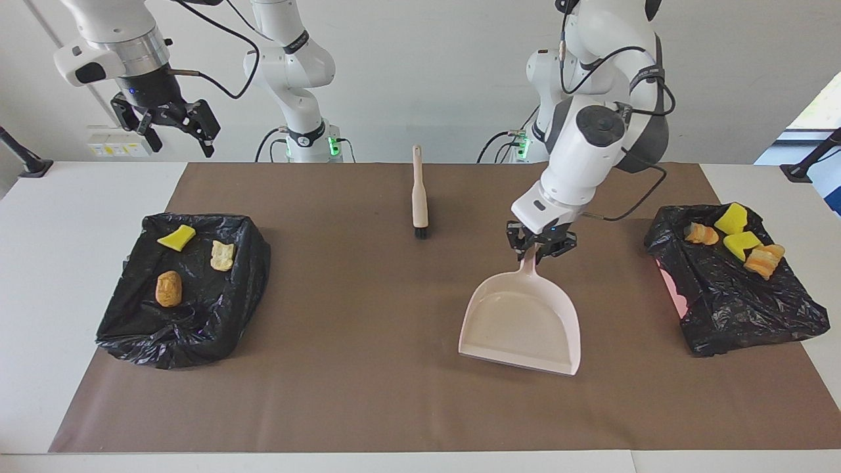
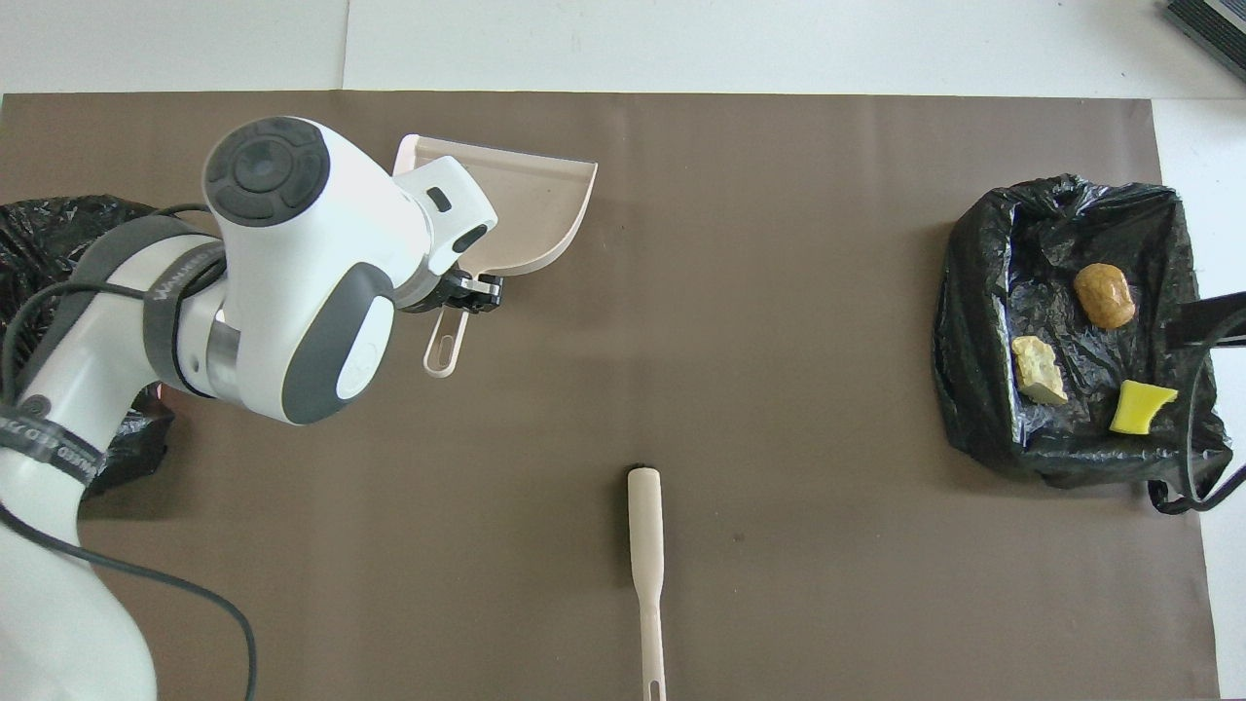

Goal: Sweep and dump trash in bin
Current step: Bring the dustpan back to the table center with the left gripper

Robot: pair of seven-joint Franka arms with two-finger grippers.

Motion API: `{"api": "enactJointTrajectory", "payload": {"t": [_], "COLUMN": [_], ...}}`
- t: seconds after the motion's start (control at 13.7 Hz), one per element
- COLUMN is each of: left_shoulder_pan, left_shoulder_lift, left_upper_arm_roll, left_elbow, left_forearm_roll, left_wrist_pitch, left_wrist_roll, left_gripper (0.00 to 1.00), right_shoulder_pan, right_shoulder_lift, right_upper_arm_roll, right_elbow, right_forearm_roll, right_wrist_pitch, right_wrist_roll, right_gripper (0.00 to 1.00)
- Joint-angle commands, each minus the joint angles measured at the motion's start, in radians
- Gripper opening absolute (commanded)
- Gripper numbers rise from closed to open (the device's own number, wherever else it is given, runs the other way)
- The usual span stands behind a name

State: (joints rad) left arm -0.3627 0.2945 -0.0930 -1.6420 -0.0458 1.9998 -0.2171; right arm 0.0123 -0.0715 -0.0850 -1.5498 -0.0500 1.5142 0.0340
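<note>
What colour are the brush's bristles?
Black, on the brush; clearest in the facing view.

Two Franka arms: glossy white rounded shells, dark grey joint caps and bands, black lettered rings. Black cables loop along the links above the jaws. Silver wrist flange above right gripper (image 1: 165, 122); black two-finger heads; left gripper (image 1: 540, 243) likewise. Green base lights.

The mat (image 1: 368, 394) is plain brown on a white table (image 1: 66, 217); both bin bags (image 1: 197, 315) are glossy black. The dustpan (image 1: 525, 328) and brush (image 1: 419, 190) are pale beige, the brush with black bristles. The trash (image 1: 736, 233) is bright yellow and tan-orange, some of it striped; the arms (image 1: 591, 138) are white with grey patches.
</note>
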Motion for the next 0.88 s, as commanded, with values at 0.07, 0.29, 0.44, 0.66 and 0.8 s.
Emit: {"api": "enactJointTrajectory", "payload": {"t": [0.07,0.29,0.44,0.66,0.8], "left_shoulder_pan": [-0.105,-0.159,-0.189,-0.246,-0.274], "left_shoulder_lift": [0.11,0.126,0.173,0.264,0.29], "left_upper_arm_roll": [0.022,0.024,0.027,0.03,0.03], "left_elbow": [0.119,0.126,0.165,0.238,0.238], "left_forearm_roll": [-0.006,-0.005,-0.003,0.095,0.112], "left_wrist_pitch": [0.039,0.068,0.105,0.108,0.111], "left_wrist_roll": [-0.163,-0.229,-0.312,-0.405,-0.423], "left_gripper": [0.0,0.0,0.0,0.0,0.0], "right_shoulder_pan": [-0.008,-0.012,-0.012,-0.017,-0.017], "right_shoulder_lift": [-0.008,-0.053,-0.057,-0.039,-0.03], "right_upper_arm_roll": [-0.001,0.007,0.007,0.025,0.03], "right_elbow": [-0.021,-0.088,-0.092,-0.04,-0.03], "right_forearm_roll": [-0.002,0.002,0.028,0.036,0.036], "right_wrist_pitch": [0.012,0.001,-0.014,-0.104,-0.104], "right_wrist_roll": [-0.031,-0.025,-0.031,-0.031,-0.029], "right_gripper": [1.0,1.0,1.0,1.0,1.0]}}
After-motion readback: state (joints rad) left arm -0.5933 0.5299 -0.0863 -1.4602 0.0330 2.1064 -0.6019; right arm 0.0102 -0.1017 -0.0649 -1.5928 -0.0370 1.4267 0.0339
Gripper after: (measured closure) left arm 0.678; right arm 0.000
